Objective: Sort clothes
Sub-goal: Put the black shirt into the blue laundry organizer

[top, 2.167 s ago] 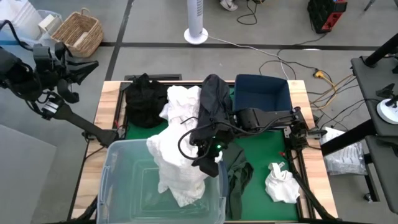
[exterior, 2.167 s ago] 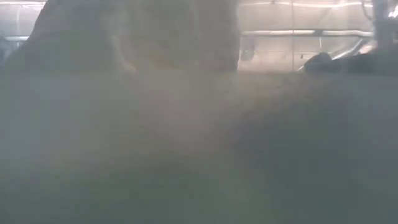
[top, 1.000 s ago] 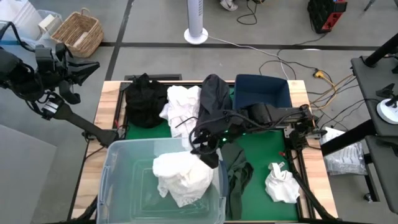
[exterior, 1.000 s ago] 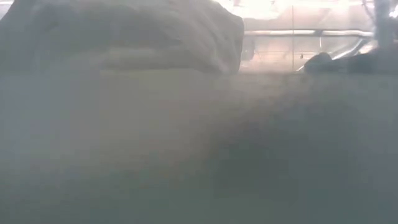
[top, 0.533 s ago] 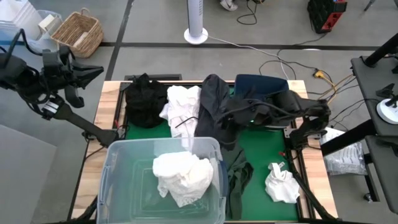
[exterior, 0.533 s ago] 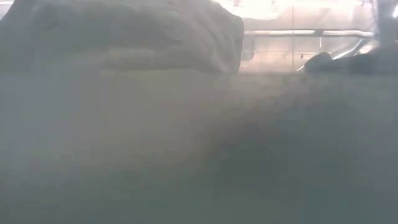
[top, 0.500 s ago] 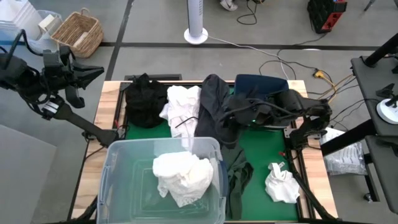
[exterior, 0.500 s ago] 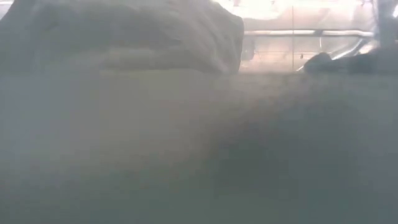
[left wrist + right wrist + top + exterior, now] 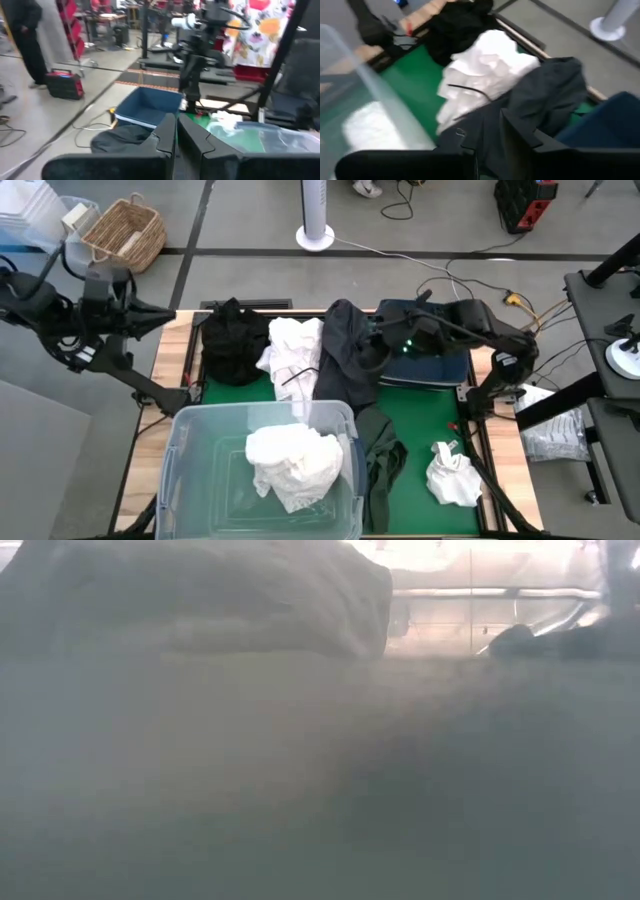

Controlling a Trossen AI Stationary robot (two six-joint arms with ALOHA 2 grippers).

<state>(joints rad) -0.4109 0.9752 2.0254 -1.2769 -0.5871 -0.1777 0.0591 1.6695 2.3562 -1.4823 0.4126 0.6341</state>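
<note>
The clear plastic tub [image 9: 180, 442] at the near edge holds one white garment [image 9: 293, 463], which shows as a pale mound [image 9: 200, 600] in the low view. On the green mat lie a black garment [image 9: 232, 340], a white one [image 9: 293, 352], a dark navy one [image 9: 343, 350], an olive one [image 9: 381, 458] and a small white one [image 9: 452, 477]. My right gripper [image 9: 365, 358] [image 9: 487, 125] hovers open over the navy garment [image 9: 547, 95], beside the dark blue bin [image 9: 440, 367]. My left gripper [image 9: 165, 315] [image 9: 176, 120] is shut and waits off the table's left edge.
The blue bin [image 9: 145, 105] sits at the far right of the mat, with the navy garment draped against its left side. A wicker basket [image 9: 125, 232], a fan base [image 9: 318, 235] and cables lie on the floor beyond the table. A person [image 9: 25, 40] stands in the room.
My right gripper has drawn back from the tub's far right corner toward the far edge and the blue bin, and now stands over the navy garment. The white garment it had let go of lies still in the tub. My left gripper has swung a little toward the table.
</note>
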